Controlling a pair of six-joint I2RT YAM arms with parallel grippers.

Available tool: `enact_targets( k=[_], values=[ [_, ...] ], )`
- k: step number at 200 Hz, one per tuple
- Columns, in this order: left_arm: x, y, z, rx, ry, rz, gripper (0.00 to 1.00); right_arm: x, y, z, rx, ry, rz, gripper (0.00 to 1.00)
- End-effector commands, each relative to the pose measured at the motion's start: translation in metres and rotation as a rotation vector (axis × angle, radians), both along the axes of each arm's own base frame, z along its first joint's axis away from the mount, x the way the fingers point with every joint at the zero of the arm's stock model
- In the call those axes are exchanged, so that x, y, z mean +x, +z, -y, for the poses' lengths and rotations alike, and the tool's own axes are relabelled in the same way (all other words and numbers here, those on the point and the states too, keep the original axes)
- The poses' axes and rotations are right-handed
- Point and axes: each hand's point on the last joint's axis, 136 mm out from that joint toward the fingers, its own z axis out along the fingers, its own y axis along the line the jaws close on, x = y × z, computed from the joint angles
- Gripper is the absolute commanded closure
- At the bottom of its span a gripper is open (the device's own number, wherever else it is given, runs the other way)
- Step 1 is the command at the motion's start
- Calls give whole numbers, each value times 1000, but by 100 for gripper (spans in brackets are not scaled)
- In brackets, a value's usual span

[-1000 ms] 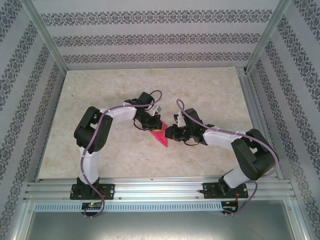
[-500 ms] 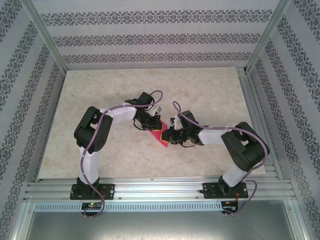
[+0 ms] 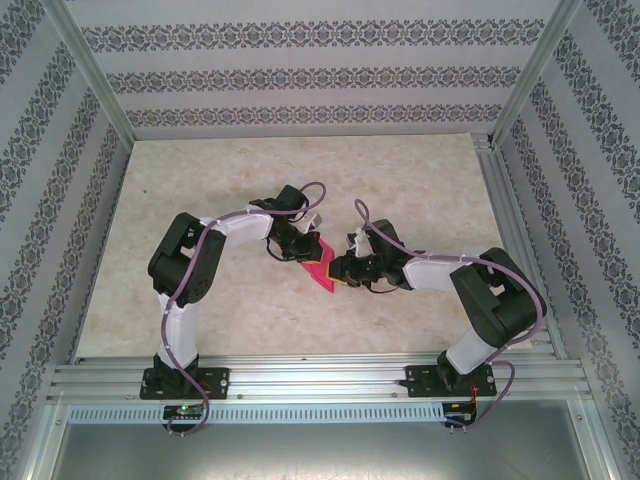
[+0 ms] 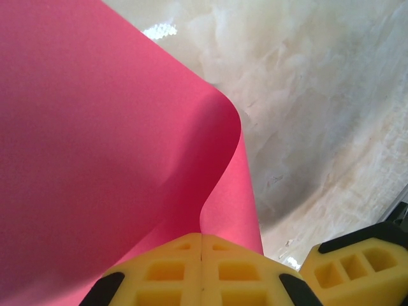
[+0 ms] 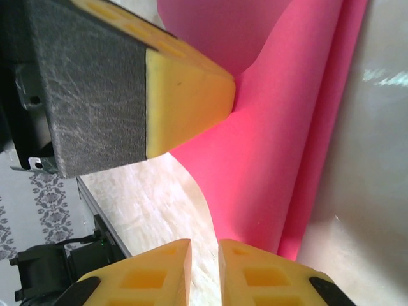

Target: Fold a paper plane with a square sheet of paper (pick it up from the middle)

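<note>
Left pincer point(image 4: 201, 242) clamps the curled sheet of paper point(image 4: 95, 159)

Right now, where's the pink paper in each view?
Top external: paper at centre, between the two arms' tips.
Left wrist: paper covers the left half, curling up from the left gripper, which is shut on it.
Right wrist: paper right of centre, running top to bottom.
Shared landmark: beige marbled tabletop beneath it.

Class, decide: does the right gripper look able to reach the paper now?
Likely yes: the right gripper, jaws slightly apart, sits right at the edge of the paper; the left gripper pinches it farther along.
</note>
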Motion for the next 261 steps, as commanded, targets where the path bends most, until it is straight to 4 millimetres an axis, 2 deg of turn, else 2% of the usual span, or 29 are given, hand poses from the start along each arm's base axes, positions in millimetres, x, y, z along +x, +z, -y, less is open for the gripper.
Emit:
enact_targets(
  k=[1, 44, 88, 145, 200, 261],
  values=[
    [0, -9, -3, 14, -15, -4, 98, -6, -4, -7, 9, 37, -13, 81],
    [0, -9, 1, -6, -18, -6, 97, -8, -20, -1, -51, 33, -29, 81],
    [1, -12, 4, -19, -23, -11, 97, -10, -17, -3, -72, 61, -25, 80],
    [4, -15, 1, 9, -19, 1, 97, -15, -29, 0, -105, 65, -50, 80],
    [6, -16, 3, -2, -28, 12, 97, -15, -19, -5, -92, 77, -39, 79],
    [8, -20, 2, 17, -36, 19, 97, -24, -40, 1, -134, 74, -84, 80]
  ],
)
